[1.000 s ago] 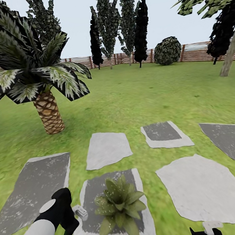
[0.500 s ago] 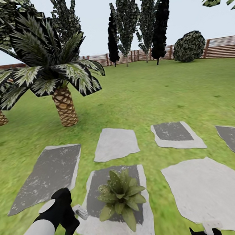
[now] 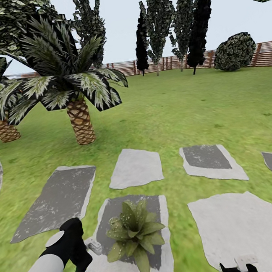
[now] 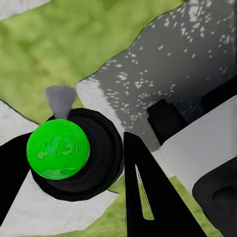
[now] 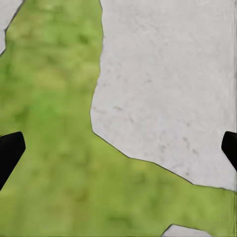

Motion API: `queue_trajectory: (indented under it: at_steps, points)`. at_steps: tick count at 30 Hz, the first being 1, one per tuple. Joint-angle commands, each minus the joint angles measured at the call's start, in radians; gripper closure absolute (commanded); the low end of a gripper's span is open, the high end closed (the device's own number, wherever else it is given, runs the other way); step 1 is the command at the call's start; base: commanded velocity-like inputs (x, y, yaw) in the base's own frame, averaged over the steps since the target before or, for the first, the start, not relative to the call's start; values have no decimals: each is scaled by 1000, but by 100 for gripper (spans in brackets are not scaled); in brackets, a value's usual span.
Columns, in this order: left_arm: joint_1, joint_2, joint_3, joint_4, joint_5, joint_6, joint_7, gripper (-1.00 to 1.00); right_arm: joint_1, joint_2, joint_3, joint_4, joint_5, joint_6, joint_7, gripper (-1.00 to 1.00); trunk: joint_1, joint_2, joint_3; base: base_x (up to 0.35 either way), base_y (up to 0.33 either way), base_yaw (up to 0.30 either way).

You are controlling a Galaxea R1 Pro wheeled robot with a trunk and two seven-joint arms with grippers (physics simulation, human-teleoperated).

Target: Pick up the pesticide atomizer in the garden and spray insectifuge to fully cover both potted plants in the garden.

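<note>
Left end effector (image 4: 69, 163) clamped on atomizer (image 4: 58, 149), potted plant (image 3: 134, 234) just beside; right end effector (image 5: 118, 148) fingers apart

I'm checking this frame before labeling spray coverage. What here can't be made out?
- Pesticide atomizer: the left wrist view looks down its length, so label and trigger head are hidden; in the head view the left arm covers most of it.
- Potted plant: its leaves hide the pot in the head view.
- Right gripper: cut off by the head view's bottom edge.
- Whether any spray has landed on the leaves: not discernible.
</note>
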Motion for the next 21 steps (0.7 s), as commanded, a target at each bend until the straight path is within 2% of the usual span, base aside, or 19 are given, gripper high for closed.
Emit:
queue_trajectory:
  at_steps: [1, 7, 10, 16, 18, 20, 21]
  points:
    - [0, -1, 3, 0, -8, 8, -9, 100, -1, 0, -9, 0, 2, -4, 8, -100, 0, 0, -1, -61, -255, 1]
    - [0, 2, 3, 3, -8, 8, -9, 100, -1, 0, -9, 0, 1, -4, 8, -100, 0, 0, -1, -180, -223, 0]
    - [0, 7, 4, 4, -7, 8, -9, 100, -1, 0, -9, 0, 1, -4, 8, -100, 0, 0, -1, -84, -67, 23]
    - [9, 11, 10, 6, -6, 5, -2, 100, -1, 1, -7, 0, 1, -4, 8, -100, 0, 0, -1, -7, -5, 231]
    - [10, 7, 43, 3, -6, 0, 31, 100, -1, 2, -7, 0, 1, -4, 8, -100, 0, 0, -1, 0, 0, 143]
    - [10, 2, 72, 1, 0, -11, 92, 100, -1, 2, -8, 0, 1, -4, 8, -100, 0, 0, -1, 0, 0, 41]
    - [10, -3, 85, 3, 25, -26, 128, 100, -1, 2, -8, 0, 1, -4, 8, -100, 0, 0, -1, 0, 0, 16]
